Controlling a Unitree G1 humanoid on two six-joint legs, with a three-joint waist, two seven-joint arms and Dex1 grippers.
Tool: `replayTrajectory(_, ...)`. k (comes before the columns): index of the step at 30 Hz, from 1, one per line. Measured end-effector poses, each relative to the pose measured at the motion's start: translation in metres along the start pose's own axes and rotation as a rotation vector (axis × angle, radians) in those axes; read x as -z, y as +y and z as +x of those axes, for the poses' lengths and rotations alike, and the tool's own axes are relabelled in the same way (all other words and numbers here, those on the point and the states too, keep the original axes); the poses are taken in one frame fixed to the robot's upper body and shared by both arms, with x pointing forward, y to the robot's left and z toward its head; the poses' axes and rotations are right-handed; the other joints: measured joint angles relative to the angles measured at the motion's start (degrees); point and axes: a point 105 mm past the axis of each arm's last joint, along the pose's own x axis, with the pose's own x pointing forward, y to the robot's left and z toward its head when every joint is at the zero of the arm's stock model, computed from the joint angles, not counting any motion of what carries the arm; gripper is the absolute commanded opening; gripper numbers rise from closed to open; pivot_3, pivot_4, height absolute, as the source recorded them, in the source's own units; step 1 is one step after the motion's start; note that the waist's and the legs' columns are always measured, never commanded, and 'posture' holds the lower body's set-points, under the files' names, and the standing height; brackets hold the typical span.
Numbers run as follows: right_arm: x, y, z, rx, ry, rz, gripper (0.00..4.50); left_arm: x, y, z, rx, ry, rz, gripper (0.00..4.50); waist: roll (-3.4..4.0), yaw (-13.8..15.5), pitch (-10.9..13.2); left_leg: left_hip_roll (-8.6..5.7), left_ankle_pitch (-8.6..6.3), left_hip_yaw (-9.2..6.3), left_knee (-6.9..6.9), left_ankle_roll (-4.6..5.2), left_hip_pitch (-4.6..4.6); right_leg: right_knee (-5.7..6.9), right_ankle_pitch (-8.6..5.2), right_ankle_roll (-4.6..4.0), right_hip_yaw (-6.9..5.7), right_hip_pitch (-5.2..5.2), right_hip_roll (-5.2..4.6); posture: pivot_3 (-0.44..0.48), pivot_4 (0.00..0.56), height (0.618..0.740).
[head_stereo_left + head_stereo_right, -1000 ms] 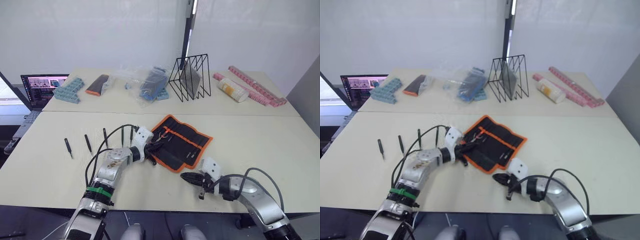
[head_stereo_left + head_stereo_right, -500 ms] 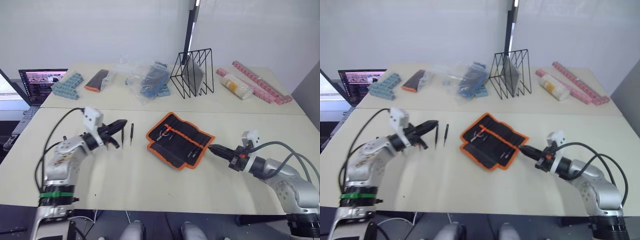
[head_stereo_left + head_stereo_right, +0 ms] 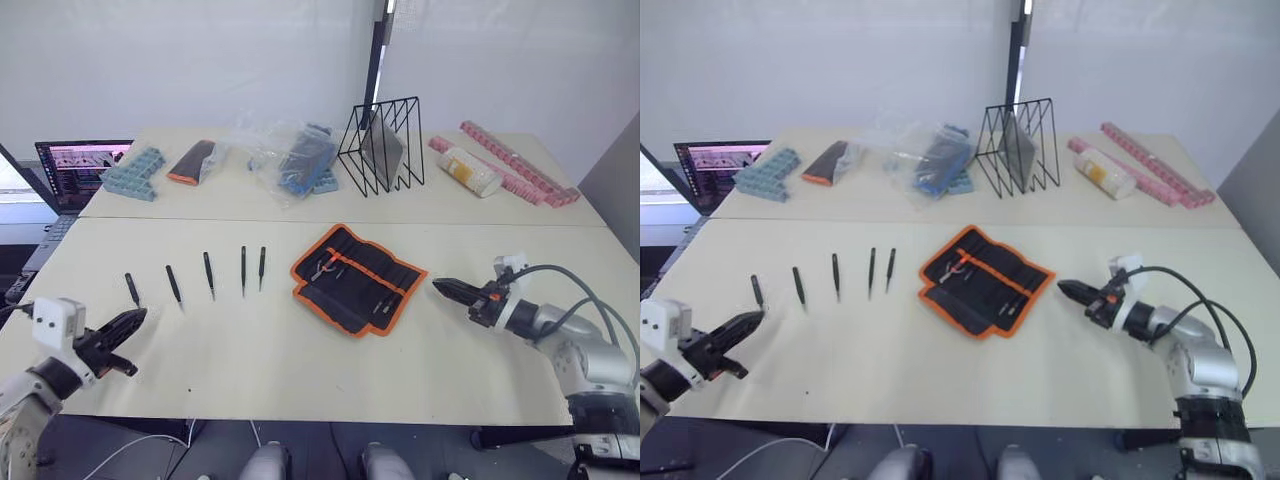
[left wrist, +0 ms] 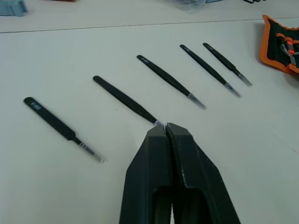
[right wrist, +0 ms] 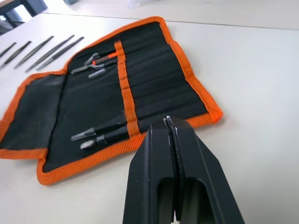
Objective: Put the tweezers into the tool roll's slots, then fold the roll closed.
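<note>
Several slim black tweezers [image 3: 208, 275] lie side by side in a row on the table, left of the tool roll [image 3: 358, 278]. The roll is spread open and flat, black with orange edging. Its slots [image 5: 140, 88] hold a few small tools beside an orange strip. My left gripper [image 3: 135, 318] is shut and empty at the front left, its tips just short of one of the tweezers [image 4: 124, 98]. My right gripper [image 3: 440, 286] is shut and empty, pointing at the roll's right edge from a short way off.
Along the back table stand a laptop [image 3: 85, 170], blue blocks [image 3: 135, 175], an orange-tipped dark case [image 3: 193, 163], a plastic bag [image 3: 290, 160], a black wire rack [image 3: 385, 148], a bottle [image 3: 465, 172] and pink strips [image 3: 515, 165].
My left gripper has drawn back from the roll's left edge to the front left of the table. My right gripper has swung from in front of the roll to its right side.
</note>
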Motion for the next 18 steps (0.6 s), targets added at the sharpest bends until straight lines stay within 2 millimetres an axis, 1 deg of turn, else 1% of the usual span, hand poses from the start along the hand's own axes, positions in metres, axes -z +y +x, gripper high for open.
replayTrajectory(3,-0.006,0.006,0.009,-0.07,0.015,-0.007,0.87,0.005,0.0,-0.011,-0.051,-0.003,-0.024,2.18,0.0,0.0,0.0,0.02,0.0,0.01,-0.01,0.0,-0.01,0.0,0.01,-0.02,0.0,-0.02,0.0,0.0,0.15,0.739)
replayTrajectory(5,-0.007,0.016,0.017,-0.146,0.038,-0.015,1.56,0.01,0.002,-0.02,-0.105,-0.003,-0.039,2.84,0.0,0.0,0.0,0.02,-0.02,0.02,-0.02,0.0,-0.02,0.01,0.02,-0.04,0.01,-0.04,-0.02,0.0,0.15,0.739)
replayTrajectory(6,-0.007,0.021,0.02,-0.178,0.047,-0.021,1.83,0.012,0.004,-0.024,-0.127,0.004,-0.043,3.12,0.0,0.0,0.0,0.02,-0.03,0.02,-0.03,0.01,-0.04,0.0,0.02,-0.04,0.01,-0.07,-0.02,0.0,0.15,0.739)
replayTrajectory(7,-0.008,0.028,0.025,-0.221,0.062,-0.038,2.26,0.016,0.008,-0.032,-0.176,0.005,-0.054,3.52,0.0,0.0,0.0,0.01,-0.03,0.03,-0.04,0.0,-0.07,0.0,0.03,-0.04,0.02,-0.11,-0.04,0.0,0.15,0.739)
replayTrajectory(8,-0.013,0.035,0.031,-0.265,0.069,-0.06,2.53,0.02,0.013,-0.04,-0.232,0.003,-0.066,3.8,0.0,-0.3,0.0,0.01,-0.04,0.11,-0.04,0.0,-0.08,0.01,0.03,-0.04,0.07,-0.15,-0.05,0.0,0.15,0.739)
replayTrajectory(9,-0.019,0.041,0.035,-0.304,0.069,-0.082,2.92,0.023,0.018,-0.048,-0.283,-0.002,-0.076,4.16,0.0,-0.6,0.0,0.02,-0.04,0.12,-0.05,0.0,-0.08,0.0,0.03,-0.04,0.09,-0.16,-0.06,0.0,0.15,0.739)
replayTrajectory(10,-0.026,0.046,0.039,-0.338,0.066,-0.101,3.22,0.025,0.022,-0.056,-0.334,-0.01,-0.088,4.45,-0.02,-0.7,0.0,0.03,-0.05,0.13,-0.05,0.0,-0.08,-0.02,0.03,-0.04,0.08,-0.15,-0.05,0.0,0.15,0.739)
replayTrajectory(13,-0.043,0.061,0.048,-0.437,0.068,-0.163,4.26,0.031,0.033,-0.079,-0.471,-0.021,-0.111,4.5,-0.08,-0.6,0.0,0.03,-0.05,0.11,-0.05,-0.01,-0.08,-0.03,0.03,-0.05,0.04,-0.14,-0.07,0.0,0.15,0.739)
replayTrajectory(14,-0.045,0.066,0.049,-0.465,0.073,-0.177,4.48,0.034,0.035,-0.086,-0.501,-0.021,-0.123,4.5,-0.08,-0.6,0.0,0.01,-0.05,0.11,-0.05,-0.01,-0.07,-0.03,0.03,-0.04,0.04,-0.13,-0.09,0.0,0.15,0.739)
replayTrajectory(16,-0.044,0.073,0.053,-0.516,0.099,-0.188,4.48,0.038,0.034,-0.096,-0.545,-0.026,-0.152,4.5,-0.15,-0.2,0.0,-0.02,-0.05,0.1,-0.05,-0.01,-0.09,-0.05,0.03,-0.04,0.01,-0.13,-0.18,0.0,0.15,0.739)
replayTrajectory(18,-0.043,0.081,0.056,-0.572,0.117,-0.198,4.48,0.04,0.029,-0.102,-0.566,-0.026,-0.162,4.5,-0.16,0.1,0.1,-0.04,-0.05,0.12,-0.04,-0.01,-0.1,-0.09,0.03,-0.04,0.01,-0.13,-0.23,0.0,0.15,0.739)
